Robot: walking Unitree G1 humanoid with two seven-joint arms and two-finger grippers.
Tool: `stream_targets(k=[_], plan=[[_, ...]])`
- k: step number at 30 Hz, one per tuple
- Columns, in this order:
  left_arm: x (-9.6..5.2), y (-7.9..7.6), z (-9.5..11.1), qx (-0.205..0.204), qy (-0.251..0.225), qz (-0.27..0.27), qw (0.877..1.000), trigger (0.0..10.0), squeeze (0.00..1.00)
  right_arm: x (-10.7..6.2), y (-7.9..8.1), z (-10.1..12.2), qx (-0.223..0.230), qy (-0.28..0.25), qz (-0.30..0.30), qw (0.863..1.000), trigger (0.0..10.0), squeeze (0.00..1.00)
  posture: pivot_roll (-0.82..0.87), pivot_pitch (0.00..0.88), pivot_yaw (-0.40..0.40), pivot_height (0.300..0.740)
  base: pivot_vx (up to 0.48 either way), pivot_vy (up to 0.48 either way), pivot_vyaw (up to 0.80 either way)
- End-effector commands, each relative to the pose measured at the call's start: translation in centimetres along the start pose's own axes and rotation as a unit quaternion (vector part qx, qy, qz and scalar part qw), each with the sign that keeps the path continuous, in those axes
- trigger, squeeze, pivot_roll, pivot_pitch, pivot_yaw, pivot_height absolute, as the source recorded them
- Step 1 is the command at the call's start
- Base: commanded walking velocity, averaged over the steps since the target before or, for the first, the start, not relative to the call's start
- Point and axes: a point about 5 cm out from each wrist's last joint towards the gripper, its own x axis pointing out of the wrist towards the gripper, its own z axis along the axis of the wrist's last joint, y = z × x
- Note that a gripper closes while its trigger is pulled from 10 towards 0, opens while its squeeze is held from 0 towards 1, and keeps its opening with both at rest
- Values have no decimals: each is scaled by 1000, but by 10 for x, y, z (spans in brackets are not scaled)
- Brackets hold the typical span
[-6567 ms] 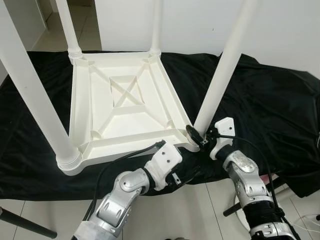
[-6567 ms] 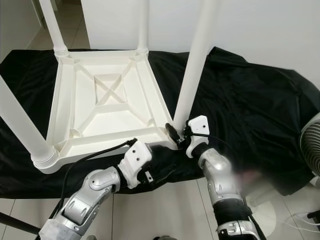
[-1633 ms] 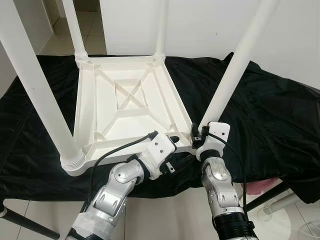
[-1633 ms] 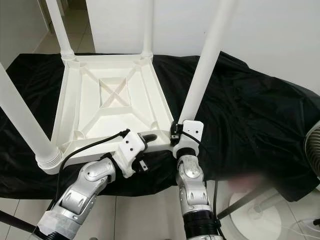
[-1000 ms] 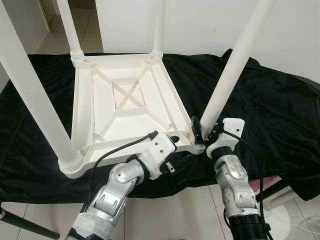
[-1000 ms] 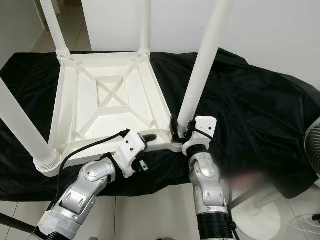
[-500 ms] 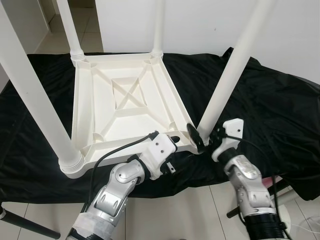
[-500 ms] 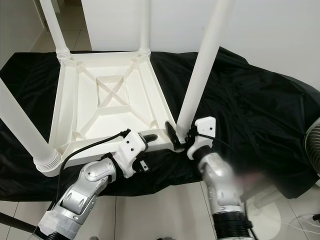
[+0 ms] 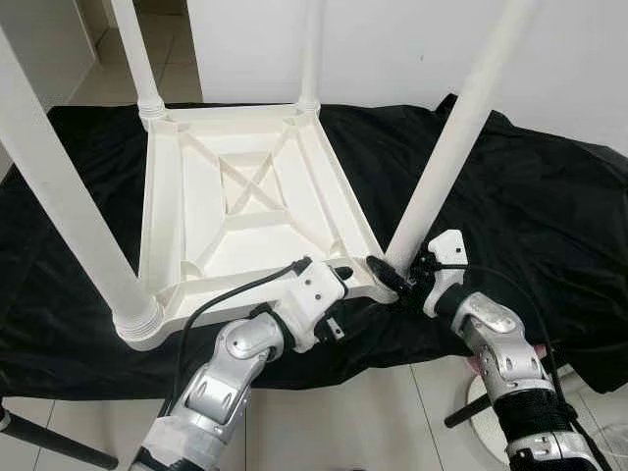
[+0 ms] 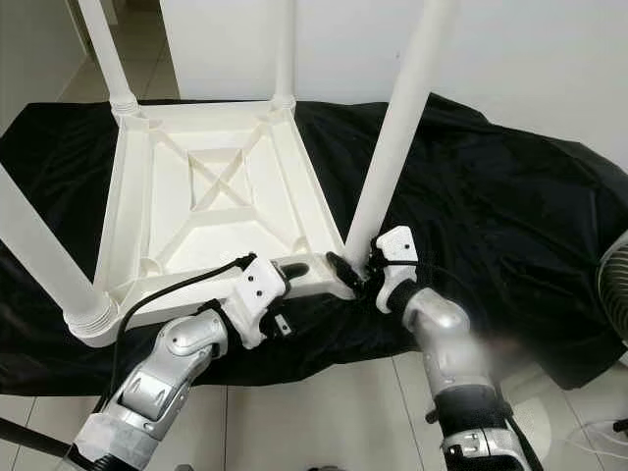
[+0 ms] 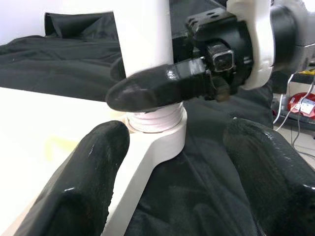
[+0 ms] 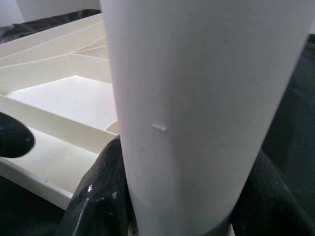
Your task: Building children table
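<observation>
Near-right table leg (image 9: pixel 449 147) held in my right gripper (image 9: pixel 397 276), low at the base.

My left gripper (image 9: pixel 339 273) spreads open over the edge of the upturned white tabletop (image 9: pixel 245 206), just beside that corner. The table lies on black cloth (image 9: pixel 530 206), four legs pointing up, ribbed underside showing.

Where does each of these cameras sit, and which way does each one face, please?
Left eye view: on the head, looking down at the upturned table on the black cloth; both silver arms show.
Right eye view: beside it, same scene.
Left wrist view: along the open left end effector at the leg base and the right end effector.
Right wrist view: against that leg, fingers either side.
Shared: the near right leg.
</observation>
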Motion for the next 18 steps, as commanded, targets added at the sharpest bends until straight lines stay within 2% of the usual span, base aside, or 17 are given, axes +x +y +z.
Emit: stream_targets(k=[1,5,6,7,8,15,17,18], plan=[[1,2,-2,6,8,16,1000,10000,0,-3,-1,-7,-3,19,6,1000,0,0,-41,59,-47,740,0,0,0],[2,2,-1,5,6,16,1000,10000,0,-3,-2,-8,-2,18,16,1000,0,0,-41,55,-51,740,0,0,0],[2,1,-1,6,6,15,1000,10000,0,-3,-2,-8,1,17,17,1000,2980,0,-43,55,-52,740,0,0,0],[2,1,-1,6,6,15,1000,10000,0,-3,-2,-8,1,17,17,1000,2980,0,-43,55,-52,740,0,0,0],[2,1,-2,6,7,14,1000,10000,0,-4,-1,-8,12,12,14,1000,10000,0,-43,55,-52,740,0,0,0],[2,0,-2,5,7,14,1000,10000,0,-3,3,-7,27,1,1,1000,10000,0,-44,55,-58,740,0,0,0],[2,-2,-3,4,7,11,1000,10000,0,-3,15,-7,32,-7,-54,998,10000,0,-48,49,-63,740,0,0,0],[2,-2,-3,4,7,11,1000,10000,0,-3,15,-7,32,-7,-54,998,10000,0,-48,49,-63,740,0,0,0]])
